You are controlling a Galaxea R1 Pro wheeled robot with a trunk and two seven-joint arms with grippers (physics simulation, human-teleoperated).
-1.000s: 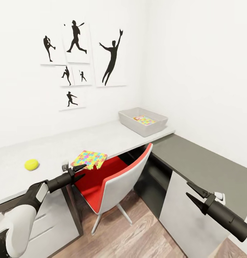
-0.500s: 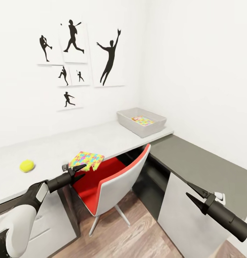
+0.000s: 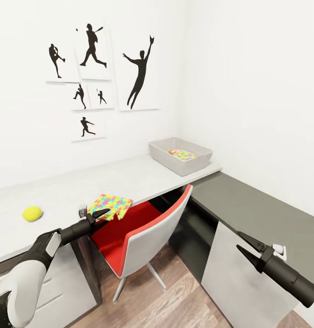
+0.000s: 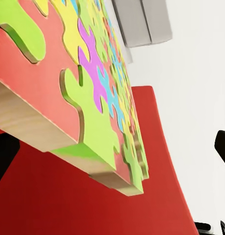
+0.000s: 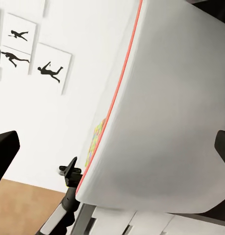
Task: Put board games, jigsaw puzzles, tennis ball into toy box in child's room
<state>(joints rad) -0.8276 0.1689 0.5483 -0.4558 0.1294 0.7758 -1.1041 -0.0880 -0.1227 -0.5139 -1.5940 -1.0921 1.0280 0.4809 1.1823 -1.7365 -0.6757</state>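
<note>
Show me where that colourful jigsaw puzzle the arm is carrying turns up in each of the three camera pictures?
Head view: the jigsaw puzzle is left of centre, at the left gripper, above the red chair seat.
Left wrist view: it fills the upper left, very close.
Right wrist view: a thin colourful sliver peeks past the chair's back.
Shared landmark: the red and grey chair.

Head overview; wrist close-ups sharing red chair (image 3: 143,228).
</note>
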